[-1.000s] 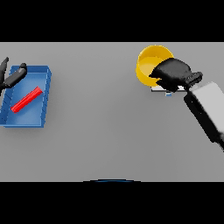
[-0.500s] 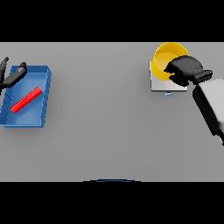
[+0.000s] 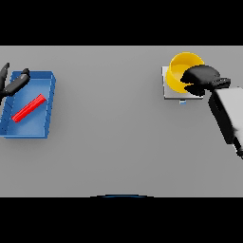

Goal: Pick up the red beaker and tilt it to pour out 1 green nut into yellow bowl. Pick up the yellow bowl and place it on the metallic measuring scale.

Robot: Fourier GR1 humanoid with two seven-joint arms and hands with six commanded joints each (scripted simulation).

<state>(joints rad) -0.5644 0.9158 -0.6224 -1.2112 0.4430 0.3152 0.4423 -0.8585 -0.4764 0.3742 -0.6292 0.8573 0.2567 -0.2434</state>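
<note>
From where I sit, the task looks close to its end. The yellow bowl (image 3: 182, 71) sits over the metallic measuring scale (image 3: 169, 90), a pale square plate on the right side of the grey table (image 3: 114, 142), with a small blue mark at its near edge. I read the bowl as resting on the plate or just above it; I cannot tell from this angle whether its base is fully down. Whether a green nut lies inside I also cannot tell, since the bowl's inside shows only yellow and the hand covers part of it.

My right hand (image 3: 201, 78) is on the bowl's right rim, dark fingers curled round that edge, so I judge it to be gripping the bowl rather than resting on it. What remains, as I see it, is to let go and draw the arm clear without dragging the bowl off the plate.

The red beaker (image 3: 29, 107) lies on its side in the blue tray (image 3: 47, 102) at the far left, well apart from the bowl, so I take the pouring step as finished. My left hand (image 3: 14, 84) hovers at the tray's upper left corner, fingers spread and relaxed, holding nothing.
</note>
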